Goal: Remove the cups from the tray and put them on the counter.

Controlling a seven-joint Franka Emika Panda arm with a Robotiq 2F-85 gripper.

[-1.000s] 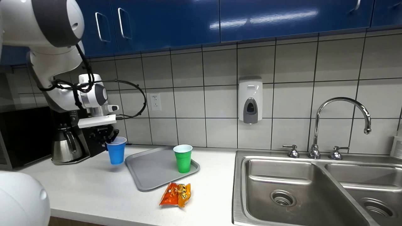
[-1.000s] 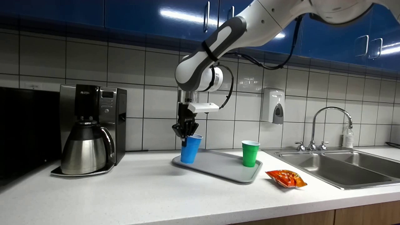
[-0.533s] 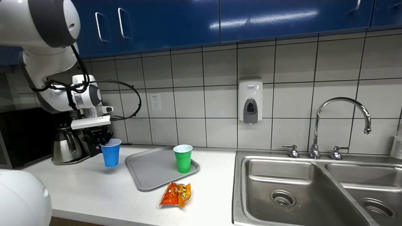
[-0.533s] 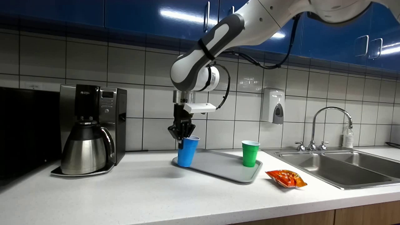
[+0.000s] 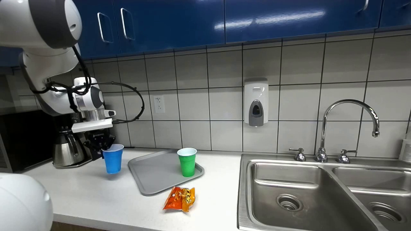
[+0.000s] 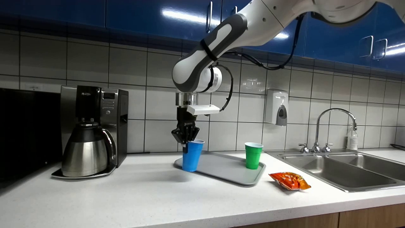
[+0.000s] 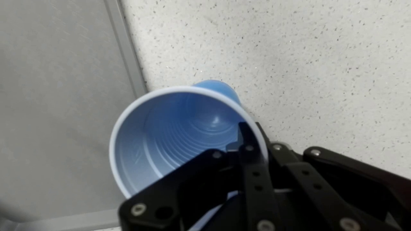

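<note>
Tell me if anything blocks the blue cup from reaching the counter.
Nothing visible stands between the blue cup, pinched in the tool, and the counter below it; the tray lies beside that path.

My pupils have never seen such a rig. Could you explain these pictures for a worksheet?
The machine is a jointed white robot arm ending in a black two-fingered hand. Two views come from cameras outside it, in different places; the close-up comes from a camera on its wrist. On the long white countertop lies a flat grey rectangular tray, with a tapered green plastic cup standing on it. A shiny orange packet lies near the tray; a black-and-steel coffee maker and a steel sink are to either side. The hand pinches a tapered blue plastic cup by its rim, one finger inside, one outside. This cup is beside the tray; whether its base touches the countertop is unclear.
</note>
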